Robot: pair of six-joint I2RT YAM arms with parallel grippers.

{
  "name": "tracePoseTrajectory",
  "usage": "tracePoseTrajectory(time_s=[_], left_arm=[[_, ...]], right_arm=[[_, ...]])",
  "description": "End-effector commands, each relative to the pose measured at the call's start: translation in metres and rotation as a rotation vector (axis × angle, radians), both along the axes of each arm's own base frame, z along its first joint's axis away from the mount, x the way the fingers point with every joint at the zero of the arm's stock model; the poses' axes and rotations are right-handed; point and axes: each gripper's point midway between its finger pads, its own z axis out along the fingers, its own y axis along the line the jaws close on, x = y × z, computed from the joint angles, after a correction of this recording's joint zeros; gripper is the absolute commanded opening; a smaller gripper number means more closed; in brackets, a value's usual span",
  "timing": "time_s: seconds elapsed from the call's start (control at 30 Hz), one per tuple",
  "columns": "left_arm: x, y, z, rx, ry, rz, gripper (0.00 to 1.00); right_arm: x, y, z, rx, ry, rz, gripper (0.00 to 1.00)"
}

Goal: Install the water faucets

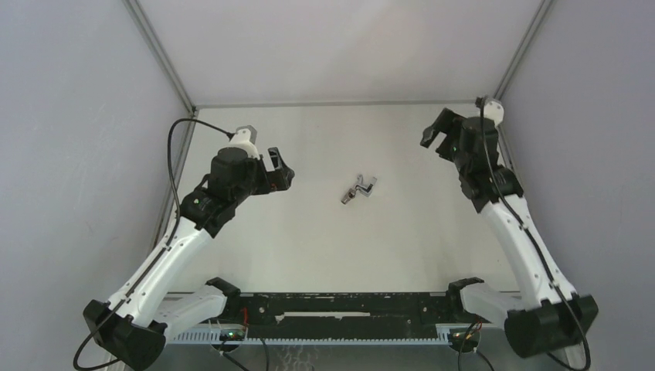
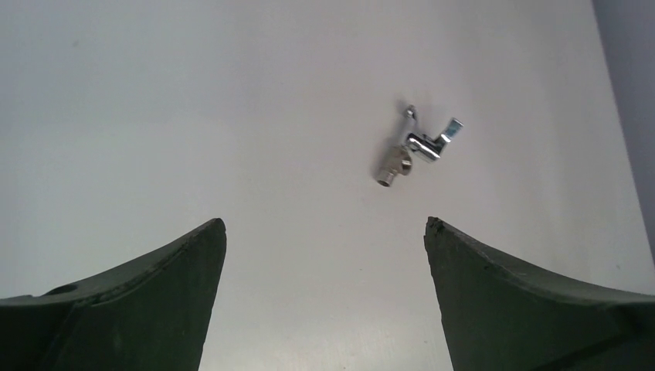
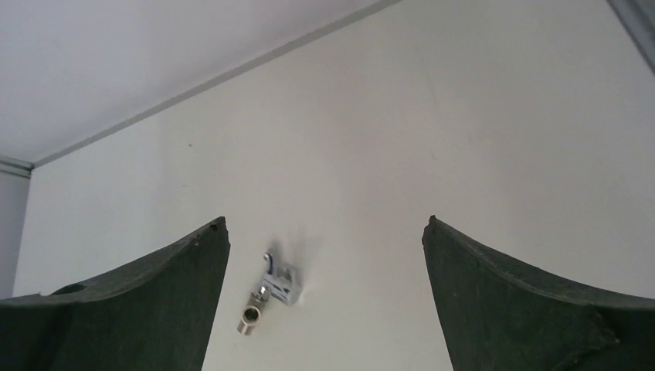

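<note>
A small chrome faucet [image 1: 360,188] lies on the white table near its middle, the shiny angled tap piece [image 2: 429,143] joined to the short dull-grey stub [image 2: 391,168]. It also shows in the right wrist view [image 3: 272,290], stub end toward the camera. My left gripper [image 1: 282,171] hovers to the left of it, open and empty, fingers [image 2: 162,294] wide apart. My right gripper [image 1: 437,137] hovers at the far right, open and empty, fingers [image 3: 510,294] wide apart, well away from the faucet.
Grey enclosure walls stand on the left, right and back, with metal corner posts [image 1: 162,54]. A black rail [image 1: 340,305] runs along the near table edge between the arm bases.
</note>
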Motion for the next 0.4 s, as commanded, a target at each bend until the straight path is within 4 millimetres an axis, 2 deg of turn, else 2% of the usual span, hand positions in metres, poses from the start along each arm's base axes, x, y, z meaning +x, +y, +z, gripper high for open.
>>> tracePoseTrajectory(time_s=[0.0, 0.1, 0.13, 0.17, 0.37], left_arm=[[0.012, 0.038, 0.018, 0.043, -0.051, 0.226, 1.00], [0.015, 0.050, 0.020, 0.075, -0.072, 0.281, 1.00], [0.015, 0.053, 0.020, 0.084, -0.073, 0.295, 1.00], [0.016, 0.056, 0.020, 0.090, -0.075, 0.306, 1.00], [0.018, 0.060, 0.017, 0.117, -0.063, 0.332, 0.99]], right_arm=[[-0.048, -0.028, -0.034, -0.072, 0.070, -0.072, 1.00], [-0.071, -0.036, -0.042, -0.029, 0.033, -0.122, 1.00], [-0.077, -0.038, -0.050, -0.020, 0.030, -0.135, 1.00], [-0.084, -0.041, -0.049, -0.006, 0.000, -0.151, 1.00], [-0.095, -0.053, -0.045, 0.044, -0.105, -0.229, 1.00]])
